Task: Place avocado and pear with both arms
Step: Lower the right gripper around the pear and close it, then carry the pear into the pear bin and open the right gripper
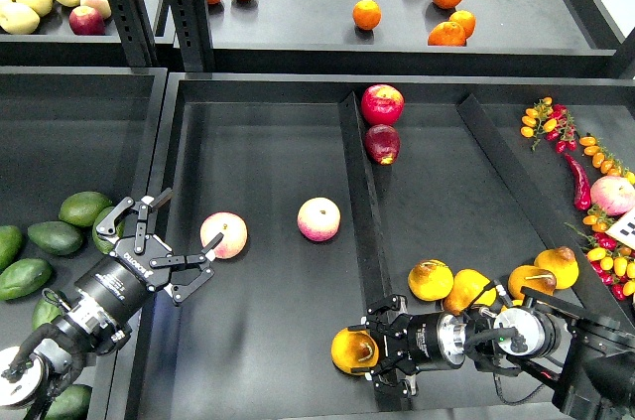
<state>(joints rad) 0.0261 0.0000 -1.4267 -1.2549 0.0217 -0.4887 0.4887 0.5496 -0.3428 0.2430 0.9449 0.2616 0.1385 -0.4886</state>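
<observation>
Pear (354, 350): yellow-orange, roundish, dark dimple facing you. It lies low in the middle tray, hard against the divider, and your right claw (372, 352) has its fingers closed around it from the 3 o'clock side. No long axis to speak of; the grip looks square enough.

Avocado: several dark green ovals sit in the left bin. The nearest one (106, 229) lies at 9 o'clock from your left claw (184, 239), just beside and partly behind its upper finger. Further ones: (85, 208) at 10 o'clock, (55, 237) and (25, 279) further out at 9. Their long axes run roughly 9-to-3, tapered ends hard to tell.

Left claw: open, fingers spread, holding nothing. It points toward 2 o'clock, at a peach (224, 235) touching or almost touching its lower fingertip. That is the wrong fruit.

The relation that counts: the avocados are behind the left claw, not ahead of it. You would judge the left arm the nearer by far; the right is well apart and occupied. The next move likely calls for drawing back over the bin wall and turning to cross the fruit's short axis.

Other stock: a second peach (318, 218) mid-tray; two red apples (382, 104) at the divider's far end; more pears (431, 280) at 1 o'clock from the right claw; oranges (366, 14) on the upper shelf.
</observation>
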